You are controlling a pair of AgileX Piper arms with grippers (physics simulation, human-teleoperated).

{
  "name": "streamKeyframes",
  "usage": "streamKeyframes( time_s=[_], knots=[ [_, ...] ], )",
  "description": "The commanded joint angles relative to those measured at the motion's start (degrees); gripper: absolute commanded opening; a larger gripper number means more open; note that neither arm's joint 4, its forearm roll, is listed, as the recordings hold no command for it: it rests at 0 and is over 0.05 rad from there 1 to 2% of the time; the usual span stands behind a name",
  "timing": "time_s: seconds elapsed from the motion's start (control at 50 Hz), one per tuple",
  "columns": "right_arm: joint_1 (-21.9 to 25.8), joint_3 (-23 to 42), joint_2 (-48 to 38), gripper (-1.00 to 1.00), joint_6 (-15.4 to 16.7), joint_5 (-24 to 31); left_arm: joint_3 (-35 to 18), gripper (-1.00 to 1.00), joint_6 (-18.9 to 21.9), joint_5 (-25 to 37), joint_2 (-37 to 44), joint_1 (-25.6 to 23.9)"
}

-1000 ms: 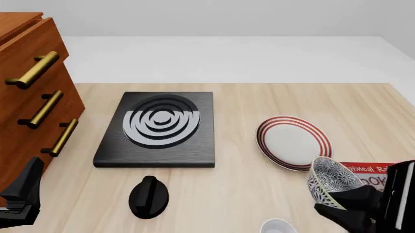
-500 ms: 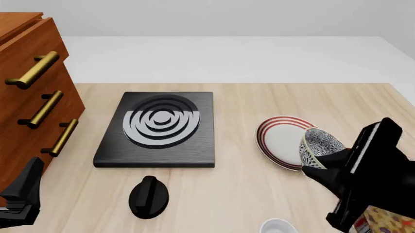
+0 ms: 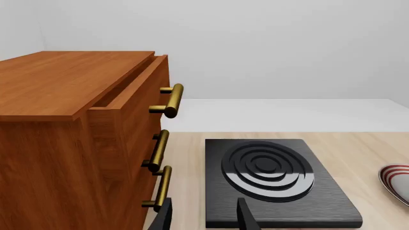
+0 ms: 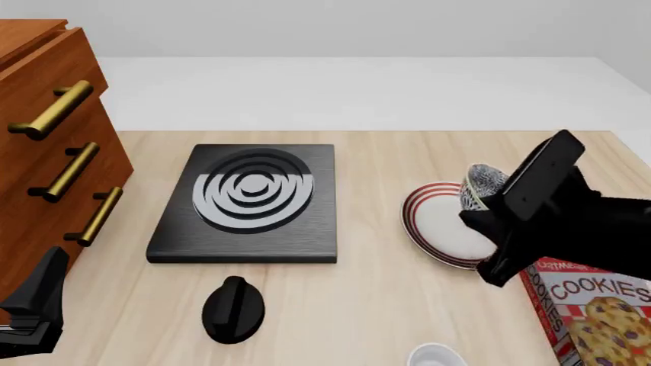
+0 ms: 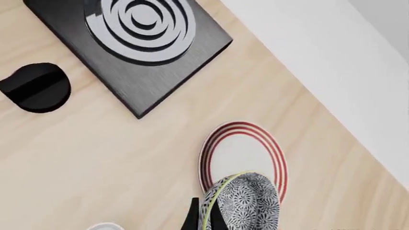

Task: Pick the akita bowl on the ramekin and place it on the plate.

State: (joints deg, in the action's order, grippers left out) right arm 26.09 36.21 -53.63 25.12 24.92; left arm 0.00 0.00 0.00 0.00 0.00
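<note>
My right gripper (image 5: pixel 206 218): clamped on the rim of the akita bowl (image 4: pixel 482 184), one finger inside the rim and one outside as my wrist view shows it; in the front view my arm hides the fingers.
Akita bowl: lifted off the tabletop (image 4: pixel 376 274) and tipped on its side, held above the far right part of the plate (image 4: pixel 444 223); from my right wrist it overlaps the plate's rim (image 5: pixel 242 191). I cannot tell whether it touches the plate.
Plate: flat on the tabletop, right of the black slab (image 4: pixel 250 202), its red rings showing on the left side and my arm covering its right edge.
Ramekin (image 4: pixel 435 356): at the near edge of the front view, standing apart from the bowl, only its top rim in sight.
My left gripper (image 3: pixel 203 218): low at the near left, beside the wooden drawer cabinet (image 4: pixel 51 145); its two fingers stand apart with nothing between them, pointing toward the slab (image 3: pixel 275 179).
Black knob (image 4: pixel 234 306): on the tabletop just in front of the slab.
Cookie box (image 4: pixel 595 316): lying flat at the near right, beside my right arm.
</note>
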Motion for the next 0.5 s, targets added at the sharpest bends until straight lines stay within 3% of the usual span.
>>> streamKeyframes(
  time_s=[0.02,0.36,0.5],
  knots=[
    [-2.7,2.2,-5.6,-1.00,-0.8,-2.7,0.0,1.00,0.0,0.0,0.0,0.0],
    [-7.8,4.6,-14.5,-1.00,-3.4,-7.8,0.0,1.00,0.0,0.0,0.0,0.0],
    [-10.0,5.2,-17.6,-1.00,-2.7,-9.6,0.0,1.00,0.0,0.0,0.0,0.0]
  ],
)
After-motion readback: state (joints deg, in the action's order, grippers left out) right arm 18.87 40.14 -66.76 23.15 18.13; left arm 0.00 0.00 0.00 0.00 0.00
